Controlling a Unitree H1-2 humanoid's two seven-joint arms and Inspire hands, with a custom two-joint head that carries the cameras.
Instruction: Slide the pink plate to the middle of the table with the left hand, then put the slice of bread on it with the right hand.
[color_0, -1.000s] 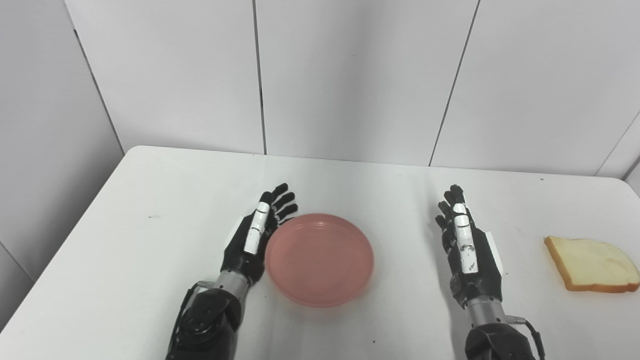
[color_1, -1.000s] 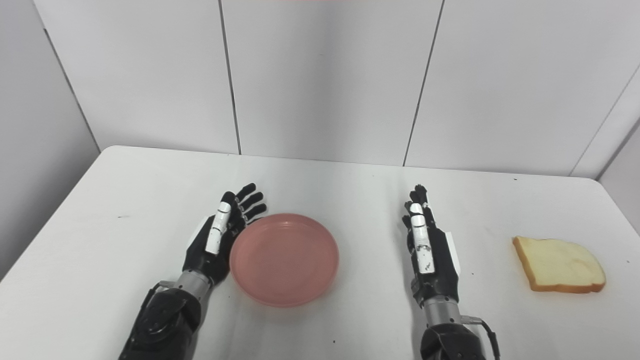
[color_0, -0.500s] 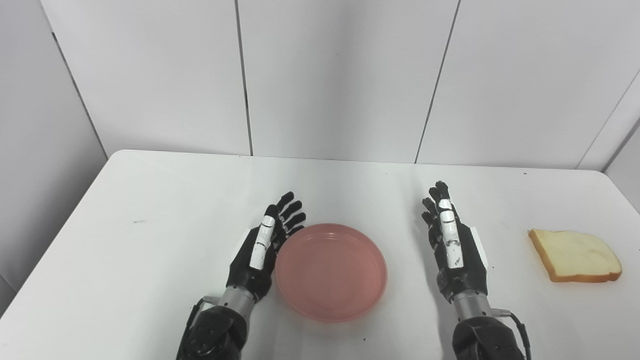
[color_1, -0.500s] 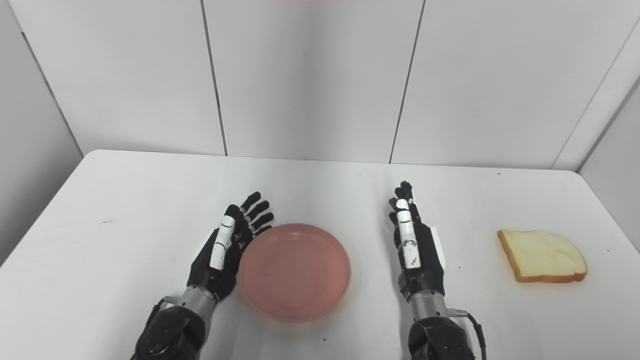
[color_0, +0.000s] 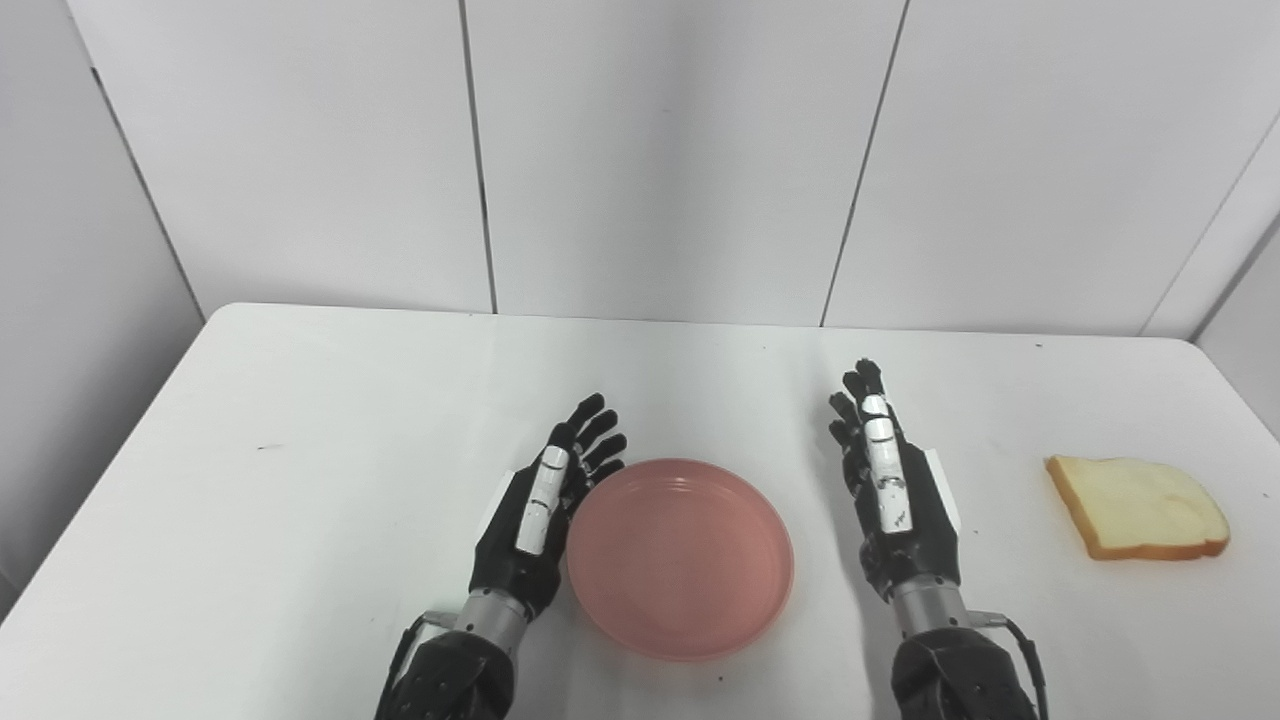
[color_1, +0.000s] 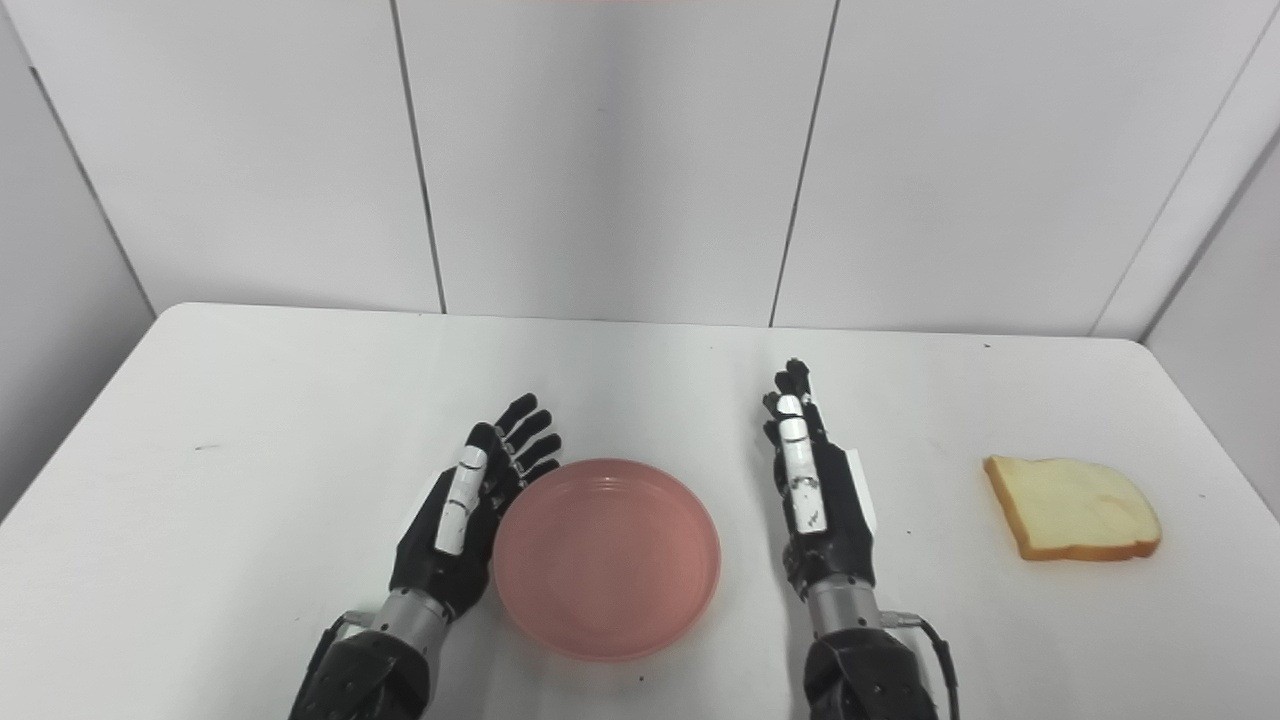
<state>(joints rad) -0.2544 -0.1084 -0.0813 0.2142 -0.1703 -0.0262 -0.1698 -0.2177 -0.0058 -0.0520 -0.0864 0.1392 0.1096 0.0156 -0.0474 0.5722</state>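
Filling the lower half of the frame, the white rectangular table (color_0: 300, 420) carries the round pink plastic plate (color_0: 680, 555) at lower centre, where the left hand (color_0: 535, 510), fingers spread and empty, presses edge-on against its rim to push. Right of the plate, the right hand (color_0: 895, 490) waits open, well apart from the tan-crusted slice of bread (color_0: 1140, 492) at the right edge.

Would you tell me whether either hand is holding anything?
Nothing is held. The left hand lies open against the pink plate's left rim; the right hand is open.

Left hand (color_1: 455, 525) seemingly against pink plate (color_1: 606, 556)
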